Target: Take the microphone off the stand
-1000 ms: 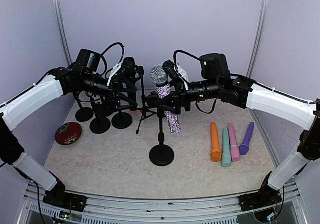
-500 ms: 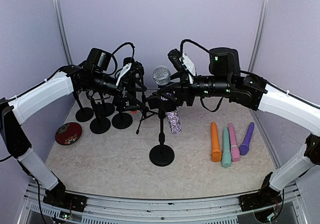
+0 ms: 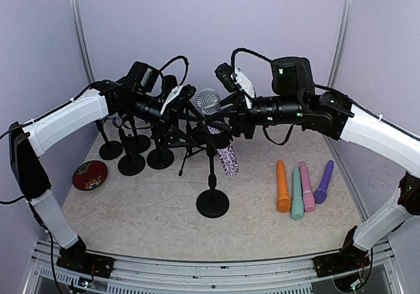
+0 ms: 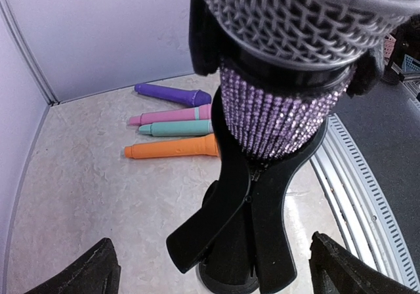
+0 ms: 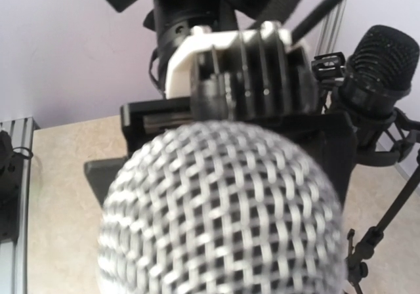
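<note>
A microphone [image 3: 209, 101] with a silver mesh head and a purple glitter body [image 4: 279, 120] sits tilted in the black clip [image 4: 262, 202] of a round-based stand [image 3: 212, 204] at the middle of the table. My left gripper [image 3: 194, 118] reaches in from the left. It is open, and the left wrist view [image 4: 216, 271] shows a fingertip on each side of the clip, touching nothing. My right gripper [image 3: 222, 125] comes from the right, just below the head. The mesh head [image 5: 223, 209] fills the right wrist view and hides the fingers.
Orange [image 3: 283, 188], teal [image 3: 297, 194], pink [image 3: 306, 186] and purple [image 3: 323, 181] microphones lie side by side on the right. Several black stands [image 3: 131, 164] and a small tripod [image 3: 190, 151] crowd the back left. A red round tin [image 3: 90, 174] lies at the left.
My left gripper has moved right, up to the clip. My right arm has risen and closed in on the microphone just under its head.
</note>
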